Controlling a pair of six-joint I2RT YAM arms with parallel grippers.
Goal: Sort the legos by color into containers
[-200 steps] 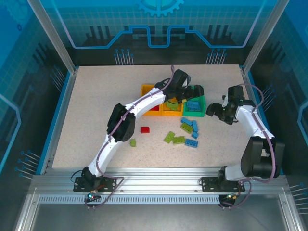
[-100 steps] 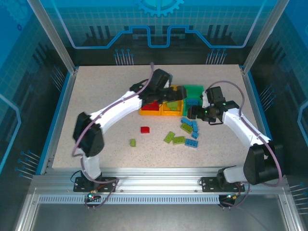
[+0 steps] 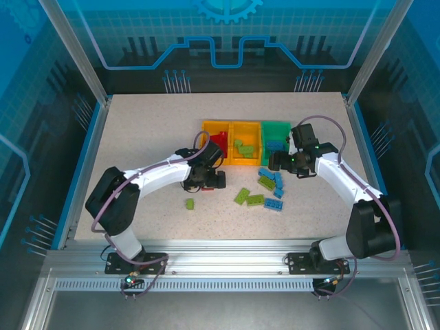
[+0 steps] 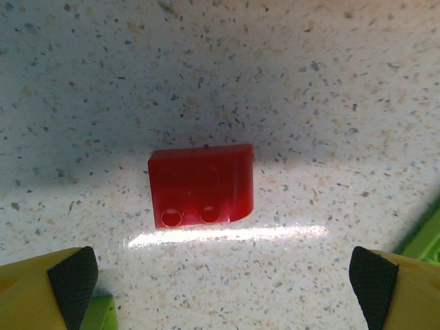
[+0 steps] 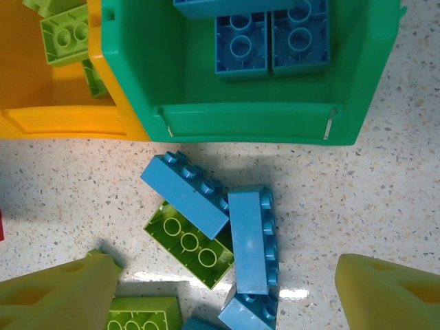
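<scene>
We find the left gripper (image 4: 223, 275) spread wide and empty, hovering over a small red studded plastic brick (image 4: 201, 185) that lies flat on the speckled table (image 4: 323, 96). The right gripper (image 5: 227, 295) is likewise wide and empty above loose blue bricks (image 5: 251, 240) and a lime green brick (image 5: 189, 244), just in front of the green plastic bin (image 5: 247, 124). That bin holds blue studded bricks (image 5: 268, 41). The adjoining orange-yellow bin (image 5: 62, 120) holds lime bricks (image 5: 65, 34), and the leftmost orange-yellow bin (image 3: 213, 128) holds red bricks (image 3: 218, 142).
</scene>
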